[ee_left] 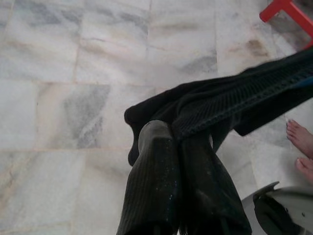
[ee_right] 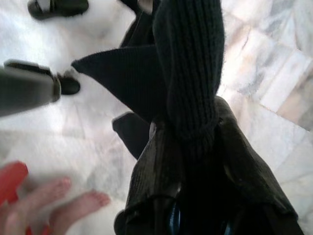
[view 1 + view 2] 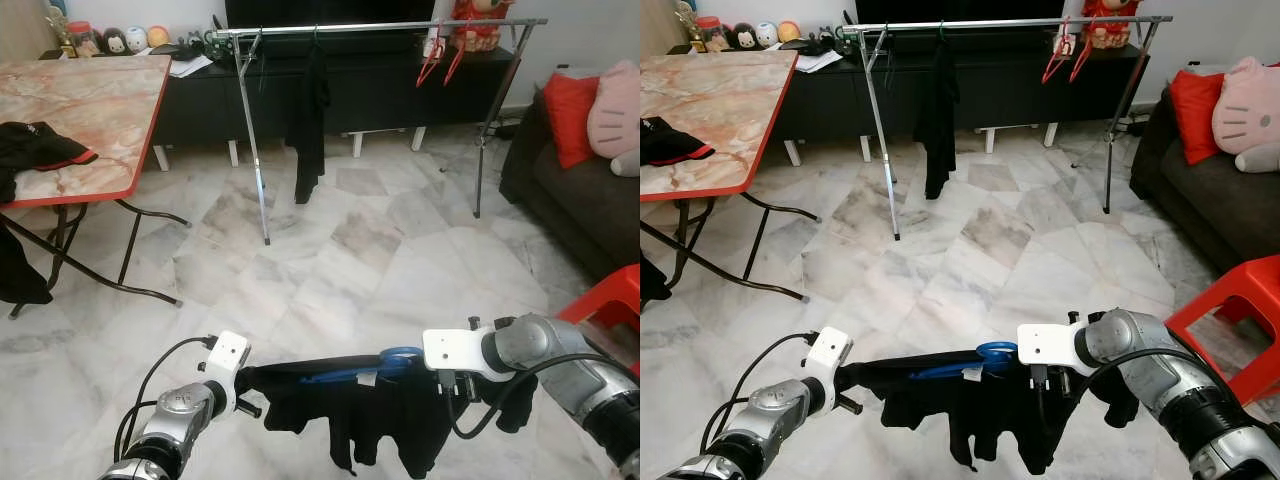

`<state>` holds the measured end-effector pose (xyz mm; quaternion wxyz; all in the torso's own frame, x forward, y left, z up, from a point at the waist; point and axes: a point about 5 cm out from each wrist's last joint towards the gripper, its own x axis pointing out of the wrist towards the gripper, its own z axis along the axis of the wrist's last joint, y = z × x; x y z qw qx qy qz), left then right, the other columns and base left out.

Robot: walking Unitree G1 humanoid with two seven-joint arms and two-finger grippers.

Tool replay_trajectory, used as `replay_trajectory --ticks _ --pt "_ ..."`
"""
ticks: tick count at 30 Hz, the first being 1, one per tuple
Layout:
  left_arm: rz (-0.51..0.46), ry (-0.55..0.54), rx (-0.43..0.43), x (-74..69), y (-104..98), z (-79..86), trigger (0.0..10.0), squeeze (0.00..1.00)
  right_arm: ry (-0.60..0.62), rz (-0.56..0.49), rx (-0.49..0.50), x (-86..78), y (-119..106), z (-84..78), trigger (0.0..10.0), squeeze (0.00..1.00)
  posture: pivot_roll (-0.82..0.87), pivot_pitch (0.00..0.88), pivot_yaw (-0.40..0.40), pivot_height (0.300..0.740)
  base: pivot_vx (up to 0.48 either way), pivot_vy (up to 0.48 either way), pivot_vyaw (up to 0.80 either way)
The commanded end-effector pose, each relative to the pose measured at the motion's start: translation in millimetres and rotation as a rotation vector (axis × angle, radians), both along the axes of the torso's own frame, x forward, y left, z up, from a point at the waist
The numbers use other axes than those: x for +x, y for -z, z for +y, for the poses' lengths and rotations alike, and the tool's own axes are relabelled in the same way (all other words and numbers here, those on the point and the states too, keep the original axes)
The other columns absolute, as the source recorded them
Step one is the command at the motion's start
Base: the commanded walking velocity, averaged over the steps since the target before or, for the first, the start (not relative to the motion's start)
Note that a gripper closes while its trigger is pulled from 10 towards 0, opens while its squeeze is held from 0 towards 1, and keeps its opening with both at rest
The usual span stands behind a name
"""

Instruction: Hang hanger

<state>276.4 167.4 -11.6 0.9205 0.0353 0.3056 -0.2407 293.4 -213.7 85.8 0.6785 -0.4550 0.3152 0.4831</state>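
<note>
Left eye view: the blue hanger [image 3: 345,371] with its limp black garment [image 3: 380,415] hangs between both arms, well short of the clothes rack [image 3: 375,28]. It looks light and floppy, so hold the stiff ends.

Left wrist view: left end effector [image 1: 176,147] clamps cloth.

Right wrist view: right end effector [image 2: 193,142] pinches fabric.

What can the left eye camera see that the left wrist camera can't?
Left eye view: the clothes rack across the room with a black garment and red hangers on it, the table, the sofa, and a blue hanger inside the black shirt.

Left wrist view: the left gripper up close, shut on the shirt's edge, and a person's toes.

Both: the black shirt, the marble floor and the red stool.
</note>
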Motion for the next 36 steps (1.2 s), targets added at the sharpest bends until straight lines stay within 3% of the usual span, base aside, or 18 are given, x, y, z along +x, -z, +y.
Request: replay_trajectory --ticks 1,11,22,31,36 --pt "0.042 -0.010 0.046 -8.8 7.0 13.7 10.0 0.00 0.053 -0.027 0.101 5.4 -15.5 -3.8 0.0 0.00 -0.12 0.013 -0.035 0.740 0.000 0.000 0.00" --pt "0.044 0.001 0.057 -8.0 6.5 13.8 10.0 0.00 0.032 -0.002 0.071 3.9 -14.3 -4.4 0.0 0.00 -0.12 0.008 -0.036 0.740 0.000 0.000 0.00" --pt "-0.001 -0.007 0.063 1.8 -3.5 17.4 10.0 0.00 0.043 0.041 -0.050 -2.8 -2.2 -15.7 0.0 0.00 -0.11 0.004 -0.039 0.740 0.000 0.000 0.00" --pt "-0.019 0.009 0.040 7.7 -9.8 14.7 10.0 0.00 0.113 -0.029 -0.102 2.5 8.3 -18.0 0.0 0.00 -0.11 0.000 -0.035 0.740 0.000 0.000 0.00" --pt "-0.057 0.043 -0.007 14.3 -19.1 7.8 10.0 0.00 0.184 -0.082 -0.105 4.0 24.5 -7.4 0.0 0.00 -0.10 0.000 -0.035 0.740 0.000 0.000 0.00"
